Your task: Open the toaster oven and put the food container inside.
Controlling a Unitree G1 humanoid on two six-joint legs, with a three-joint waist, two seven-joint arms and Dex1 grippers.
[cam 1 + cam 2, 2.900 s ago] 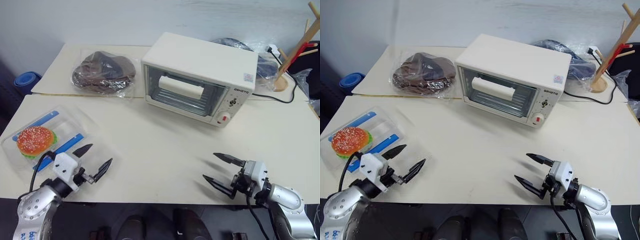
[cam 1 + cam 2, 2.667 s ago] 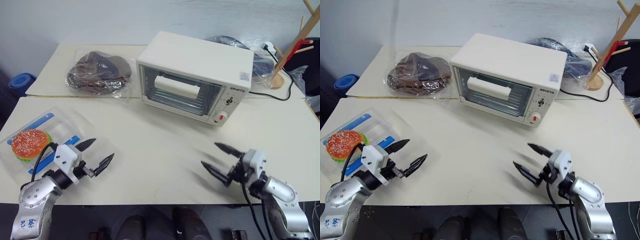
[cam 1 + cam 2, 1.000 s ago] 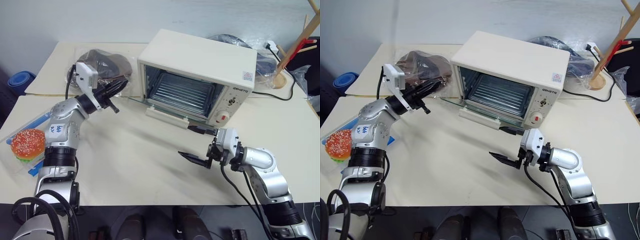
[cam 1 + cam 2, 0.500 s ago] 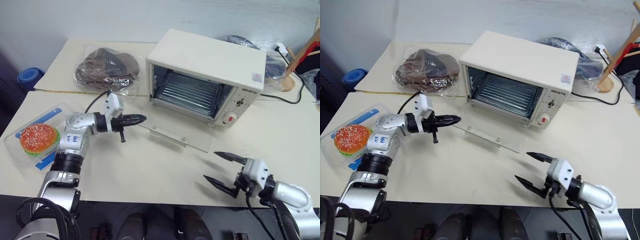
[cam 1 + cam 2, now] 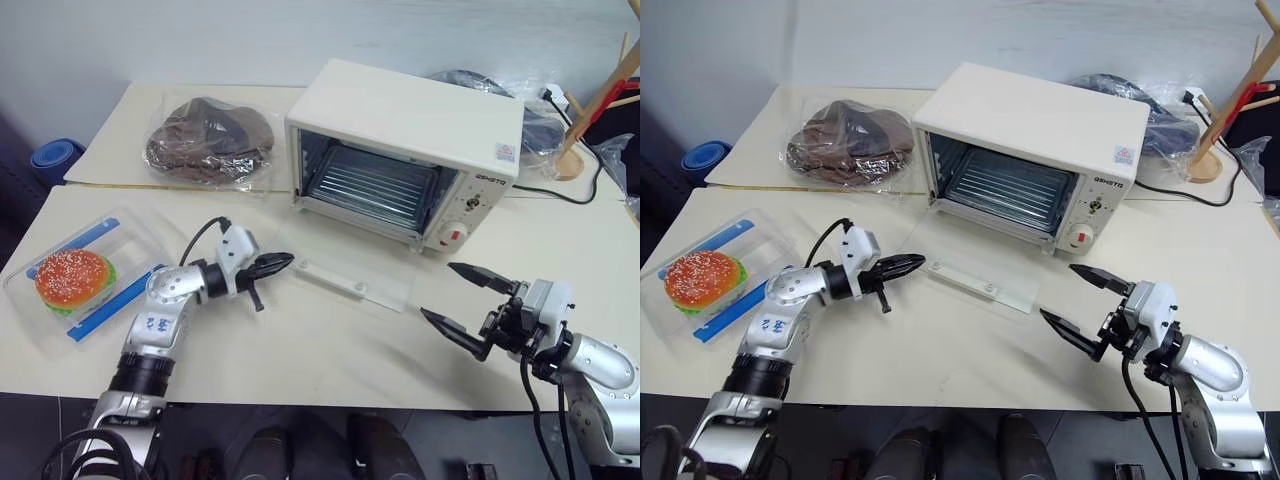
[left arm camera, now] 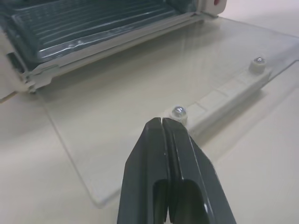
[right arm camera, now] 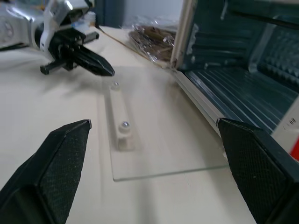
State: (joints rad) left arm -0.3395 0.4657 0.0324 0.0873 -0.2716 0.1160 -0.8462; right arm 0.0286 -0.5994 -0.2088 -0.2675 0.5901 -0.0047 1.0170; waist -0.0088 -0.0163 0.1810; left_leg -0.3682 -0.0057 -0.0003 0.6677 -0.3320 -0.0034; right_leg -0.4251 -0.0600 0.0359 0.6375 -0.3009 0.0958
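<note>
Your left pincer (image 5: 272, 264) is closed, empty, by the door (image 5: 352, 281); right pincer (image 5: 468, 305) gapes; oven (image 5: 404, 150) open; box (image 5: 78, 276) waits on the counter (image 5: 300, 340), ungrabbed.

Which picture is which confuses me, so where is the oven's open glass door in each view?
Left eye: glass door centre, flat before the toaster oven.
Right eye: same place.
Left wrist: just beyond left gripper.
Right wrist: just beyond right gripper.
Shared landmark: its white handle.
</note>
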